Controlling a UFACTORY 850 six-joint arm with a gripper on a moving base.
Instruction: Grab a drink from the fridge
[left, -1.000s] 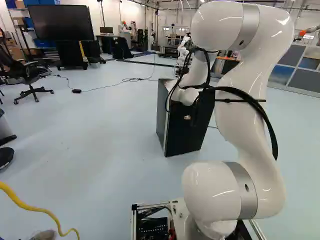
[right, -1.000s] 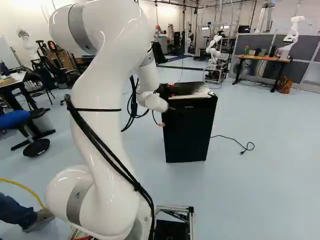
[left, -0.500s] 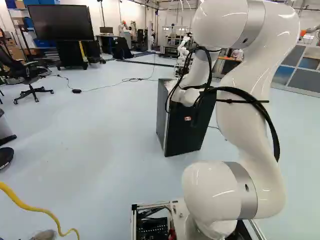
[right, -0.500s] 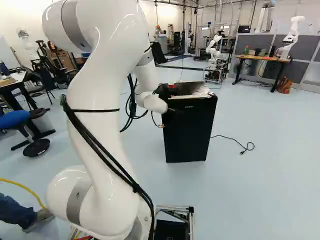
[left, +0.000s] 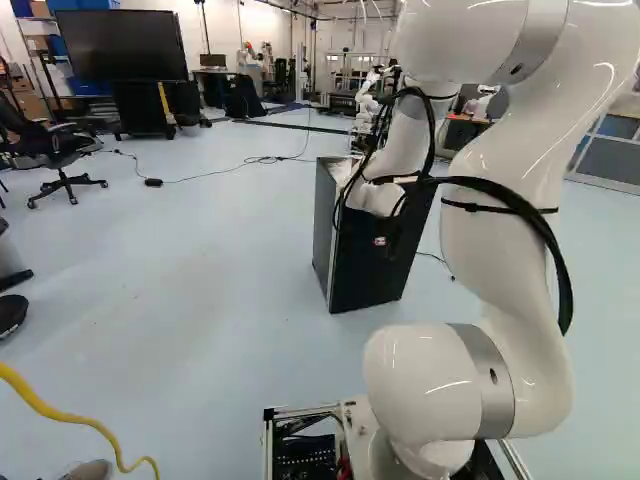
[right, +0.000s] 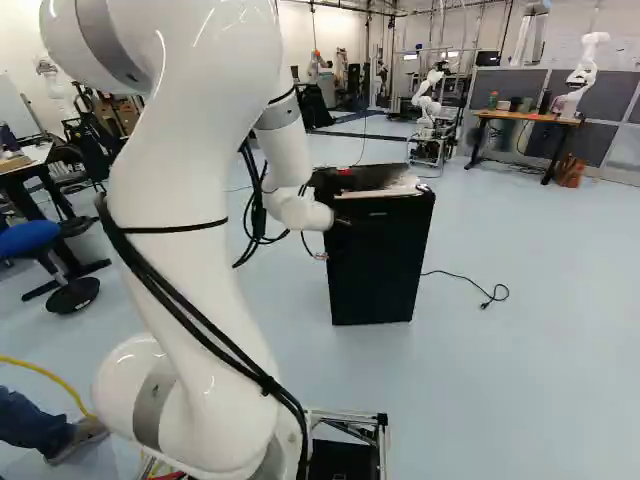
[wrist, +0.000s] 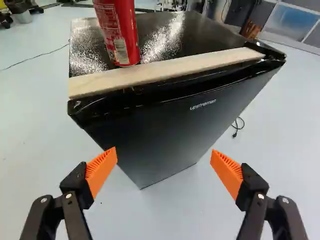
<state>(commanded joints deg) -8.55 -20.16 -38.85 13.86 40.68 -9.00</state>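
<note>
Left base view: a boxy black fridge (left: 365, 275) stands upright. Right base view: the hand (right: 345, 218) is near its front. Wrist view: the hand (wrist: 164, 167) is spread; ahead, a shiny red can (wrist: 118, 32) stands beside the fridge's front-edge wooden strip (wrist: 160, 71).

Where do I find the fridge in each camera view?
Left base view: just right of the middle, its upper part partly behind my arm.
Right base view: right of the middle, the fridge beside the arm's far end.
Wrist view: ahead of the open gripper.
Shared landmark: the dark cord on the floor beside it.
</note>
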